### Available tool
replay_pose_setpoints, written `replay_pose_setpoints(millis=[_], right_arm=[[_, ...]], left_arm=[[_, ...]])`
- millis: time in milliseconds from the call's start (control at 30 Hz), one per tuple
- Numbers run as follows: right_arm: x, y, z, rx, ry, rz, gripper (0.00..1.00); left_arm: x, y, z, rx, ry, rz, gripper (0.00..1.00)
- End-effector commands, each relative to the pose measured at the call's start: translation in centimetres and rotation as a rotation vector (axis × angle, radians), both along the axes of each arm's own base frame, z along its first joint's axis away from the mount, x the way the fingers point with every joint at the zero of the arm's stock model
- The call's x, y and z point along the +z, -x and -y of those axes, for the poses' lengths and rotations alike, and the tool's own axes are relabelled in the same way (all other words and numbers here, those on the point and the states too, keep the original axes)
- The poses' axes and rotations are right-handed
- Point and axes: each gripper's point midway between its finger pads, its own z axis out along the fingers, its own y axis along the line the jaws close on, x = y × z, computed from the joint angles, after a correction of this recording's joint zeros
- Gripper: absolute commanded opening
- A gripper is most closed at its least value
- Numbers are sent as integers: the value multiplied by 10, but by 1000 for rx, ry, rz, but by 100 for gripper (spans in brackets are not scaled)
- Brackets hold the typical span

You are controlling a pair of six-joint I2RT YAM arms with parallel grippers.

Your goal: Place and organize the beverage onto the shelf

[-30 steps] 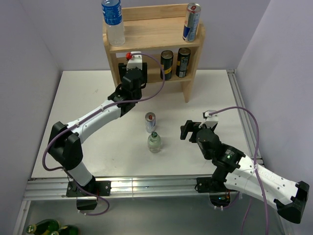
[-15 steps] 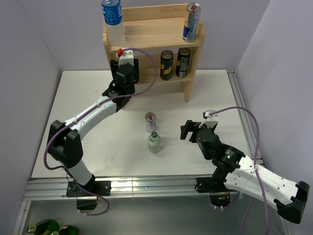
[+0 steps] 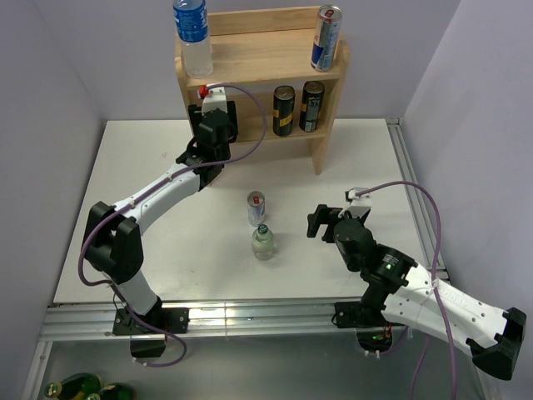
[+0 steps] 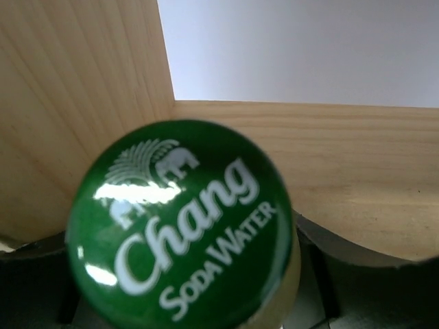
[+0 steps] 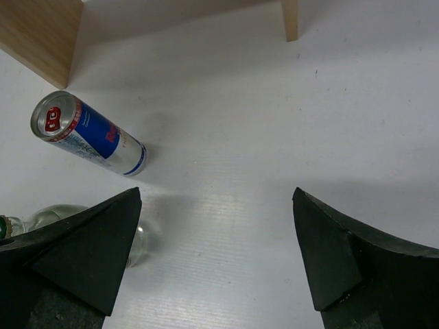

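Left wrist: Chang bottle [image 4: 180,223], its green cap lettered "Chang SODA WATER".
Left end effector [image 3: 215,117] clamps it in the shelf's [image 3: 258,57] lower-left corner, upper centre overhead; right end effector [image 5: 216,253] hangs spread over the counter [image 5: 260,137] near a Red Bull can [image 5: 88,133].

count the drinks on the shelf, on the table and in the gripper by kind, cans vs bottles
cans: 4 - top-tier red bull can, left black can, right black can, table red bull can
bottles: 3 - water bottle, clear glass bottle, chang bottle in the left gripper
total: 7
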Motion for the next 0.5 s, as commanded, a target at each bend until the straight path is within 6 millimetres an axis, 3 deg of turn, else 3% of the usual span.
replay_pose_setpoints(millis=[0, 33, 67, 167, 467], right_arm=[[1, -3, 2, -23, -10, 14, 98], [0, -2, 2, -24, -9, 12, 98], [1, -2, 1, -22, -10, 13, 98], [1, -2, 1, -22, -10, 13, 98], [1, -2, 1, -20, -10, 13, 98]], left_arm=[[44, -3, -20, 61, 117, 142, 26], [43, -3, -20, 60, 116, 141, 33], [42, -2, -21, 61, 115, 140, 46], [42, -2, -22, 61, 112, 140, 59], [43, 0, -25, 78, 112, 148, 77]])
